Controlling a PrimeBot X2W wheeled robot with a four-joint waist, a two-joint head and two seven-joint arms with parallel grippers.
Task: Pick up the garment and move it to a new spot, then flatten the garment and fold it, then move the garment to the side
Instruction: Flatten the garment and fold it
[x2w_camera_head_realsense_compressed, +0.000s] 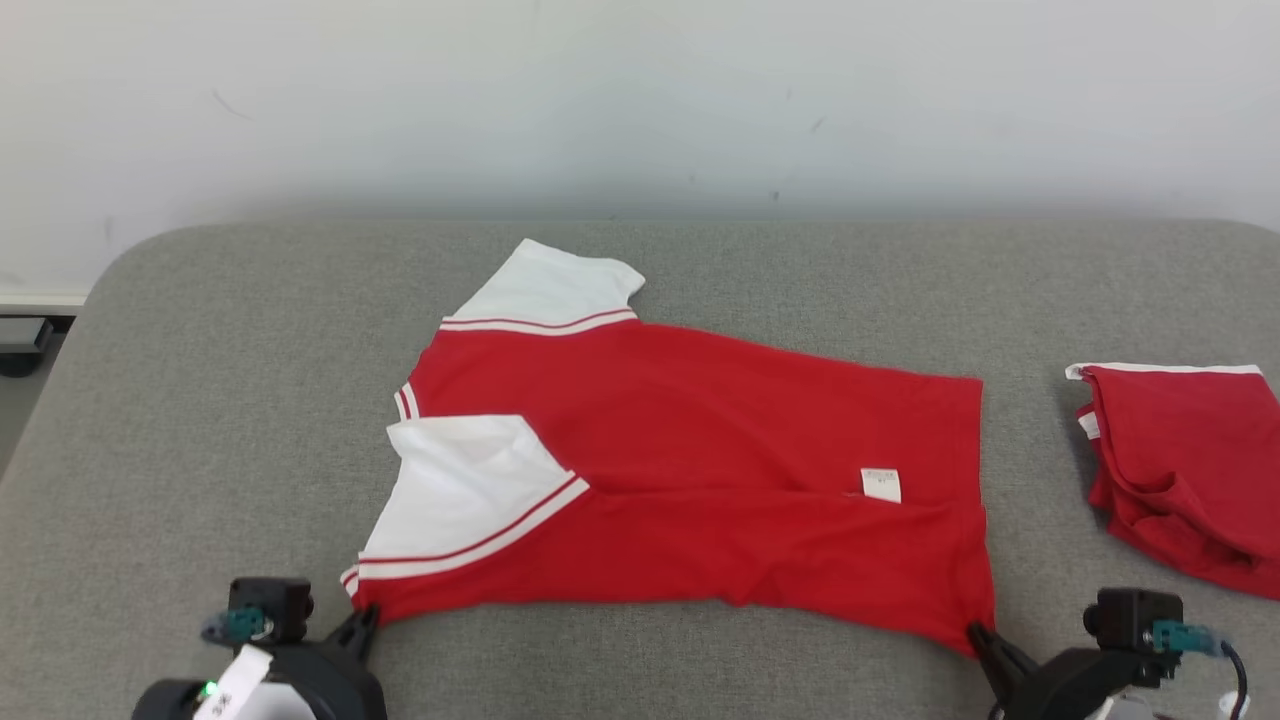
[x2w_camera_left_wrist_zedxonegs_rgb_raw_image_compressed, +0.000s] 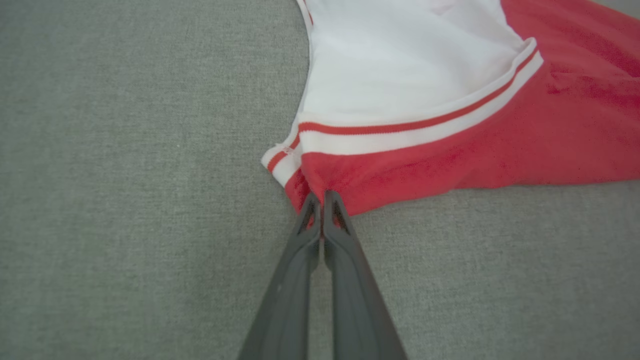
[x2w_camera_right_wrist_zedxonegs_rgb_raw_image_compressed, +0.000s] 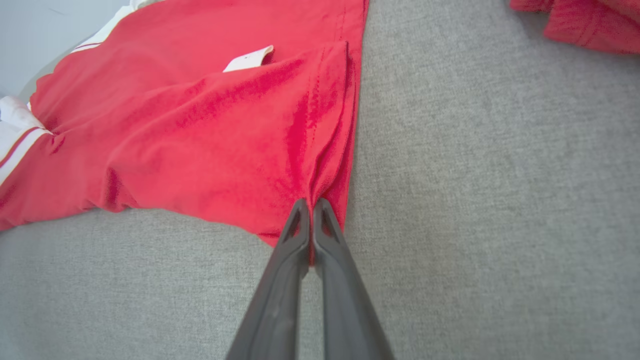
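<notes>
A soft red knit garment (x2w_camera_head_realsense_compressed: 700, 450) with white sleeves and striped trim lies folded lengthwise at mid-frame on the grey woven surface (x2w_camera_head_realsense_compressed: 200, 400); the left gripper (x2w_camera_left_wrist_zedxonegs_rgb_raw_image_compressed: 320, 197) reaches in low from the lower left, fingers pressed together pinching its shoulder corner; the right gripper (x2w_camera_right_wrist_zedxonegs_rgb_raw_image_compressed: 310, 202), lower right, likewise pinches the hem corner; a crumpled red bundle (x2w_camera_head_realsense_compressed: 1190, 470) sits at the right edge

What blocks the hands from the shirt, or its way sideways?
Nothing at the grip: left hand and right hand are shut on the shirt at its near corners. A second red garment lies on its right.
</notes>
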